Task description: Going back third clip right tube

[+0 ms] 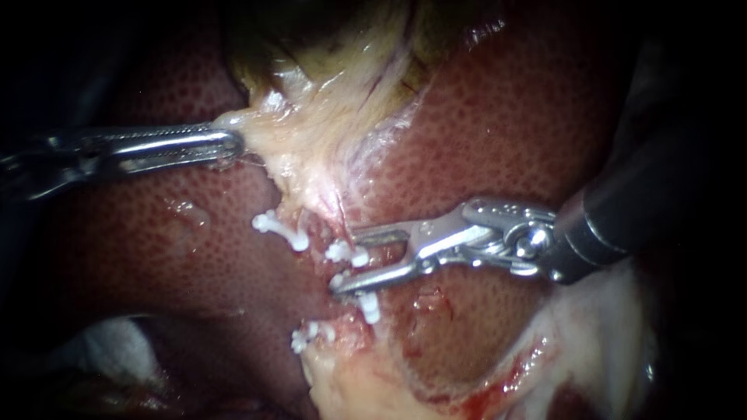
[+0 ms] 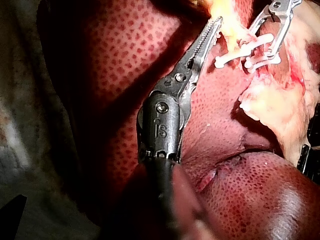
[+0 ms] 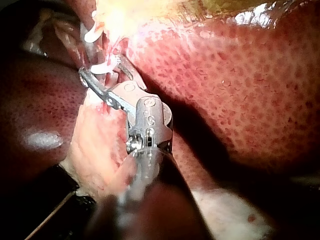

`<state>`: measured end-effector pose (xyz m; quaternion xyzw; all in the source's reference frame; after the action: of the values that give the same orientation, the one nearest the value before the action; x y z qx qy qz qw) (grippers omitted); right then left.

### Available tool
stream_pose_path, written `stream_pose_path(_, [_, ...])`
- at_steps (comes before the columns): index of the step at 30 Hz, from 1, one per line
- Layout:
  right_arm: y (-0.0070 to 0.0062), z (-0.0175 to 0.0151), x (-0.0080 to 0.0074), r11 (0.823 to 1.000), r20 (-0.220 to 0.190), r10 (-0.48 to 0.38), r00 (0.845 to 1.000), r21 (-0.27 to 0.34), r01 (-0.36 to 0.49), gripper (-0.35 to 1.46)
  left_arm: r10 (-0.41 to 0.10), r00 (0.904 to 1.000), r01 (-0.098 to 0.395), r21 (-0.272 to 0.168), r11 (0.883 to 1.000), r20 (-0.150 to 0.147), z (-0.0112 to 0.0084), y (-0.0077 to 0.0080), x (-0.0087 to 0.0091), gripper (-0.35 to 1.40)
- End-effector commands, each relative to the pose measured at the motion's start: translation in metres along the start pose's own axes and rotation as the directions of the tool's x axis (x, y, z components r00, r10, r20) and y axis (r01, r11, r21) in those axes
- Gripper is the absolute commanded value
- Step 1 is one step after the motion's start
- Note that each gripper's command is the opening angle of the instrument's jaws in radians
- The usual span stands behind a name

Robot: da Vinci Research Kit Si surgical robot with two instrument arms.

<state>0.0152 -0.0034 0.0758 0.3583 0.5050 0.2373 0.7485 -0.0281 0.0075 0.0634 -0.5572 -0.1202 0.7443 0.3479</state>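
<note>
Knobs are seen at both ends of the clip, a short white bar with a thinner middle. It is found between the jaws of the right instrument, close to their tips. Those jaws are spread wide, one above the clip and one below it, and nothing is gripped. Whether either jaw touches the clip cannot be told.

Three more clips are seen around the right instrument. One lies beyond its tips, one just under its lower jaw, and one farther off under the tips. The liver lies behind the right instrument on all sides.

The tube under the clip cannot be made out among the pale and red tissue, so which tube is clipped cannot be told. The right instrument's shaft is cut off at the edge of the endoscope view. In the right wrist view the clip is partly covered by a jaw.

In the endoscope view the clip's long axis runs roughly along the right instrument's jaws. One end points toward their hinge and the other out past their tips.

Well beyond the right instrument's tips, the left instrument is closed on a pale fold of the gallbladder.
</note>
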Motion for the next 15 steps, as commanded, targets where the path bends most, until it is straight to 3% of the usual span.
stream_pose_path(1, [0.0003, -0.0003, -0.0001, 1.000, -0.005, 0.002, 1.000, -0.015, -0.002, 0.50, 0.000, 1.0000, 0.000, 0.000, 1.000, 0.000, 0.0000, 0.0000, 0.0000, -0.35])
stream_pose_path(6, [0.0015, -0.0014, 0.0000, 0.999, -0.015, 0.012, 1.000, -0.049, -0.013, 0.50, 0.000, 1.0000, 0.000, 0.000, 1.000, 0.000, 0.0000, 0.0000, 0.0000, -0.35])
stream_pose_path(15, [0.0011, -0.0020, -0.0003, 0.999, -0.014, 0.011, 1.000, -0.045, -0.011, 0.49, 0.000, 1.0000, 0.000, 0.000, 1.000, 0.000, -0.0001, 0.0000, 0.0000, -0.35])
